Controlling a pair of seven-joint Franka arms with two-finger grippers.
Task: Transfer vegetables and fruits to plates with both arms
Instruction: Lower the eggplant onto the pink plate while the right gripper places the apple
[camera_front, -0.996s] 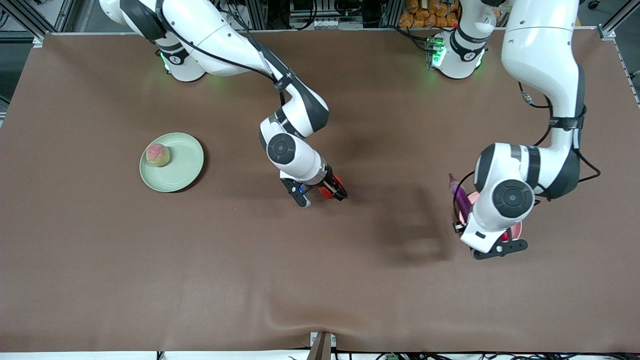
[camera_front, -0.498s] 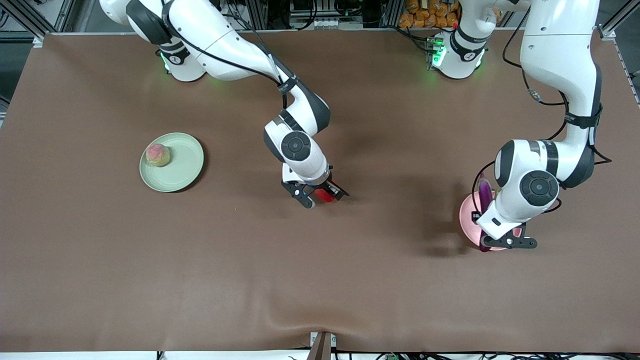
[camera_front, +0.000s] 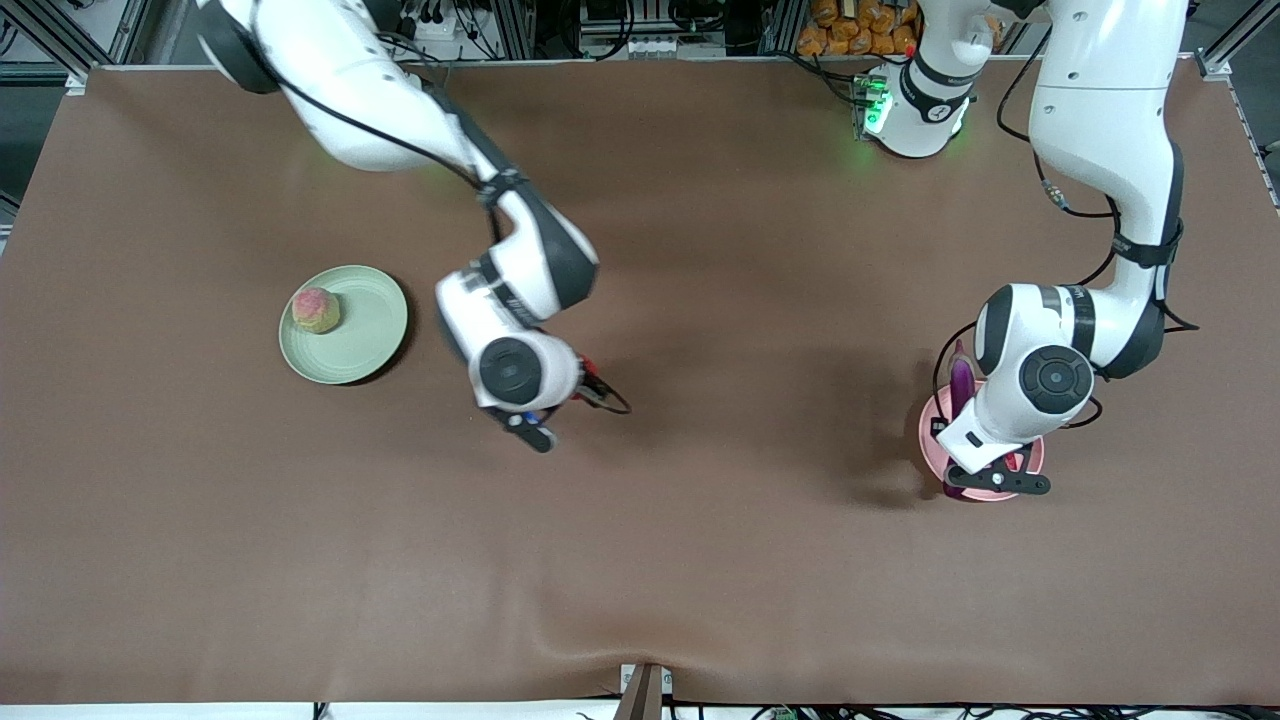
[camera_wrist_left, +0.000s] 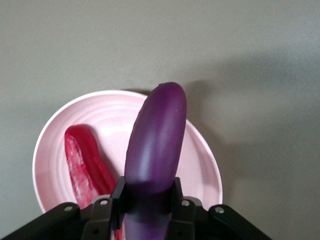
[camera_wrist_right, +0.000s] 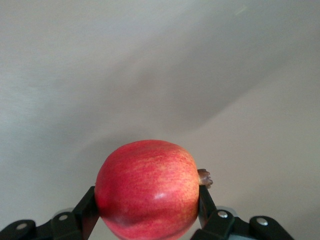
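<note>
My right gripper (camera_wrist_right: 147, 212) is shut on the shiny red pomegranate (camera_wrist_right: 148, 187) and holds it above the bare table, between the table's middle and the pale green plate (camera_front: 368, 330). A sliver of that pomegranate shows in the front view (camera_front: 584, 365). The mottled pink-and-green fruit (camera_front: 315, 310) lies on the green plate. My left gripper (camera_wrist_left: 148, 200) is shut on the purple eggplant (camera_wrist_left: 155, 145) and holds it over the pale pink plate (camera_wrist_left: 200, 165), which is also in the front view (camera_front: 930, 435). The red chili (camera_wrist_left: 87, 165) lies on the pink plate beside the eggplant.
The brown mat (camera_front: 700, 560) covers the whole table. A small metal bracket (camera_front: 643, 690) sits at the table edge nearest the front camera. Both arm bases stand along the edge farthest from that camera.
My right gripper has lifted the pomegranate and carried it toward the green plate. My left gripper has brought the eggplant over the pink plate and turned it.
</note>
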